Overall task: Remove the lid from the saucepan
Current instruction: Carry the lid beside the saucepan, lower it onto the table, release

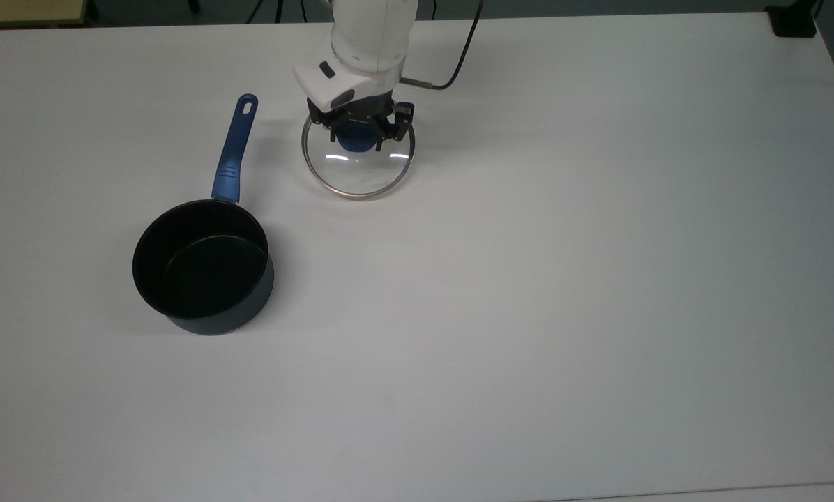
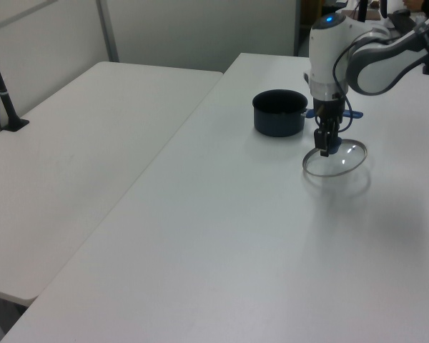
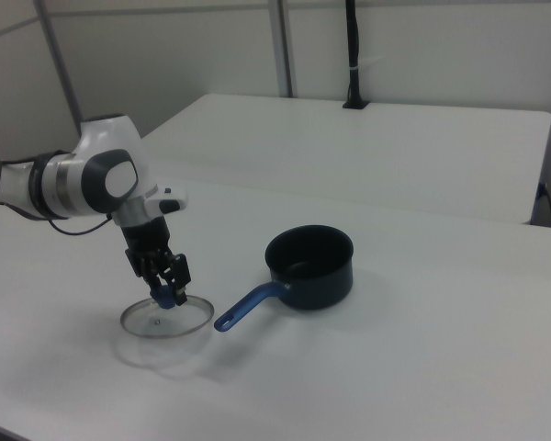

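Observation:
The saucepan (image 1: 201, 268) stands uncovered on the white table, its black inside showing and its long blue handle (image 1: 234, 153) pointing to the top view's upper edge. It also appears in the left view (image 2: 279, 112) and the right view (image 3: 309, 266). The glass lid (image 1: 358, 174) hangs tilted, close above the table, to the top view's right of the handle. My gripper (image 1: 359, 134) is shut on the lid's blue knob (image 3: 168, 296). In the left view the lid (image 2: 334, 161) sits in front of the pan with a faint shadow under it.
A second white table (image 2: 79, 143) adjoins on the left view's left, with a black clamped post (image 2: 3, 86) on it. A black block (image 1: 793, 21) sits at the top view's upper right corner. The arm's cable (image 1: 459, 63) loops behind the gripper.

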### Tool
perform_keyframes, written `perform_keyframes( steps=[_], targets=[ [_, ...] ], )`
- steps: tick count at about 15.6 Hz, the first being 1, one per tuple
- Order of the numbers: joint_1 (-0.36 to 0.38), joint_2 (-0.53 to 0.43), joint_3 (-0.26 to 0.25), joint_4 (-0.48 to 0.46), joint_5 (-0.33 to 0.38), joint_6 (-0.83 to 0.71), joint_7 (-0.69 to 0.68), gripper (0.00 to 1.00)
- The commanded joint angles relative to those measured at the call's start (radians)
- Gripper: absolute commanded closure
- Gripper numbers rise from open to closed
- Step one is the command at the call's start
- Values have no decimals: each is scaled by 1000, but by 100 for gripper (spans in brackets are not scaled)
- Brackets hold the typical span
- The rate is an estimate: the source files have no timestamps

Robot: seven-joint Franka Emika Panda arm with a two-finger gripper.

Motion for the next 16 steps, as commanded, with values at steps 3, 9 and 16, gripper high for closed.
perform_keyframes(
  steps=[3, 9, 16],
  targets=[
    [32, 25, -2, -9, -74, 17, 104, 0],
    [39, 9, 6, 230, -59, -196, 158, 0],
    [6, 9, -37, 563, 38, -446, 114, 0]
  ],
)
